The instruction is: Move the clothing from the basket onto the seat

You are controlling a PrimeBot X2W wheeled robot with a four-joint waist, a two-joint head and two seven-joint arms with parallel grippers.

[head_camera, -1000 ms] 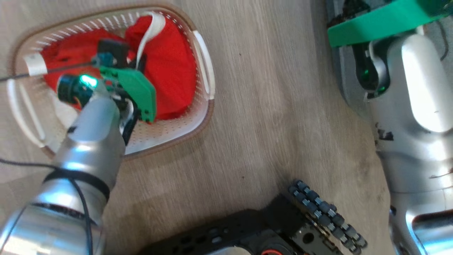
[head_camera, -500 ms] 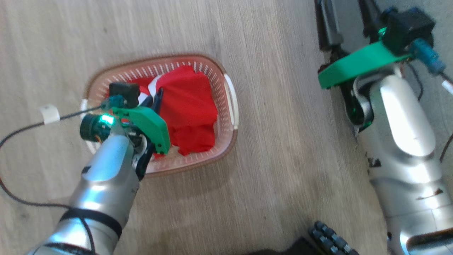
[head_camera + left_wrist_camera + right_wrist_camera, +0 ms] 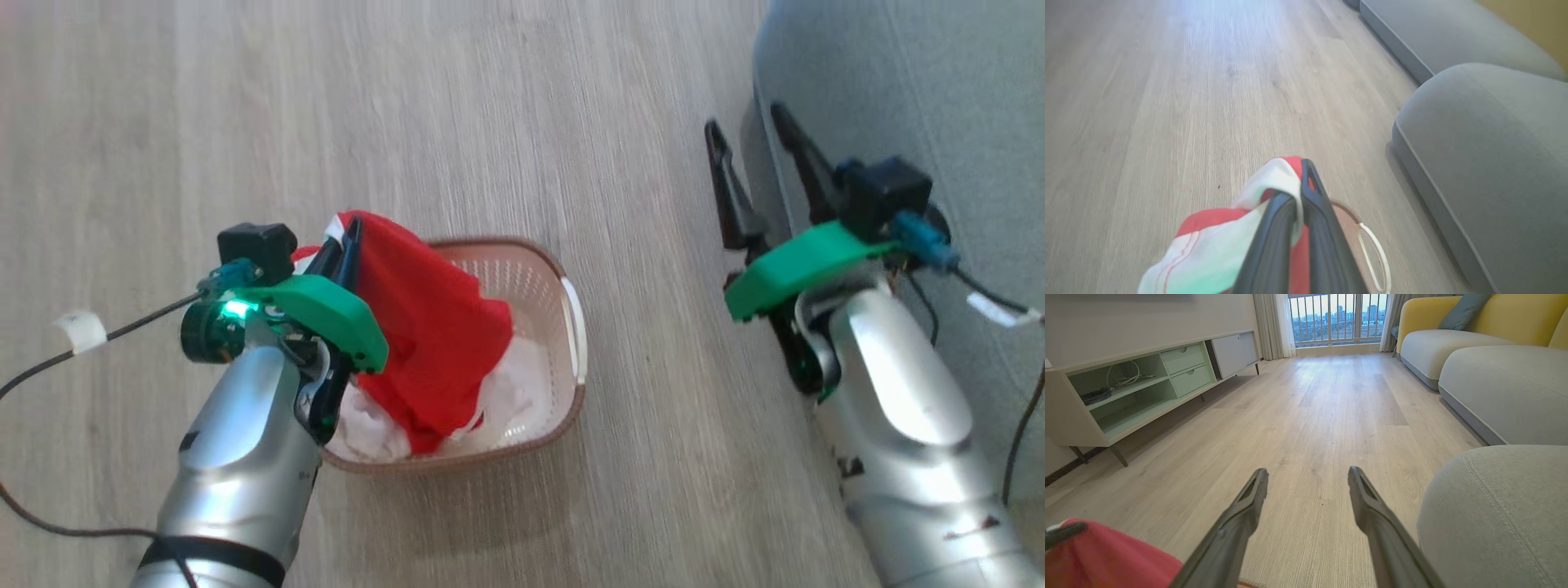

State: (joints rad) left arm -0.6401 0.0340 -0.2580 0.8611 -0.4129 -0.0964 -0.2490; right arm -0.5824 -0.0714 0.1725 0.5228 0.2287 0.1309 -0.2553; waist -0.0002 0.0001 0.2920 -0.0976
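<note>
My left gripper (image 3: 349,233) is shut on a red garment (image 3: 429,327) by its white band and holds it up above the cream basket (image 3: 571,384) on the floor. The cloth hangs down into the basket, where white and red fabric (image 3: 522,400) still lies. The left wrist view has the pinched garment (image 3: 1216,241) draped over the closed fingers (image 3: 1274,237), with the gripper (image 3: 1301,175) over the basket rim (image 3: 1345,224). My right gripper (image 3: 747,135) is open and holds nothing, beside the grey seat (image 3: 914,90). That seat (image 3: 1494,514) lies just right of the open gripper (image 3: 1308,475).
Pale wood floor (image 3: 490,106) surrounds the basket. In the right wrist view a low white cabinet (image 3: 1126,384) runs along the left wall and further grey and yellow sofa sections (image 3: 1453,339) stand at the back right. A black cable (image 3: 49,367) trails from my left wrist.
My left gripper has risen out of the basket with the red garment, uncovering white fabric below. The head camera has shifted, bringing the seat and the right gripper's fingers into view.
</note>
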